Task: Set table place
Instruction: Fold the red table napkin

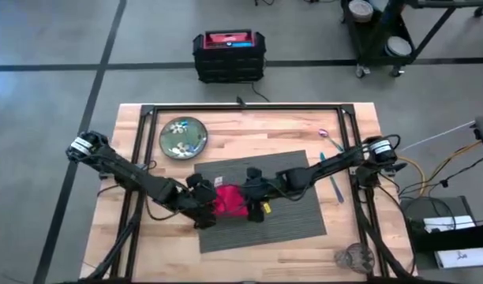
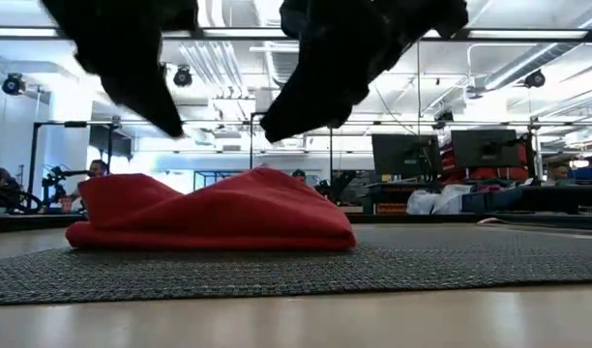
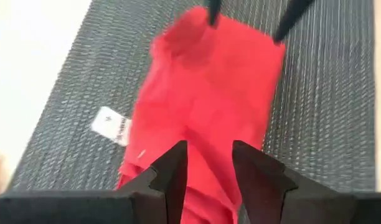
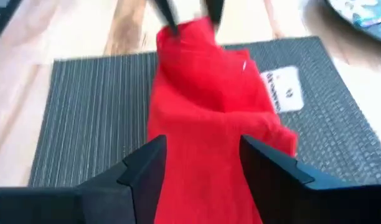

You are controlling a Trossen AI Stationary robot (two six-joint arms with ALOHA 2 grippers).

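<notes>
A red napkin (image 1: 230,199) lies folded in a low heap on the dark grey ribbed placemat (image 1: 293,213), near its left end. Its white tag (image 3: 112,126) rests on the mat. My left gripper (image 1: 204,202) stands open at the napkin's left end and my right gripper (image 1: 254,197) stands open at its right end. In the low view both sets of dark fingers hang just above the napkin (image 2: 214,213), clear of it. The wrist views show the napkin (image 3: 206,93) (image 4: 209,118) below and ahead of each open pair of fingers.
A green flower-patterned plate (image 1: 184,136) sits on the wood table (image 1: 147,252) at the far left of the mat. A purple utensil (image 1: 330,136) and a blue one (image 1: 334,180) lie to the mat's right. A clear glass (image 1: 353,256) stands at the near right corner.
</notes>
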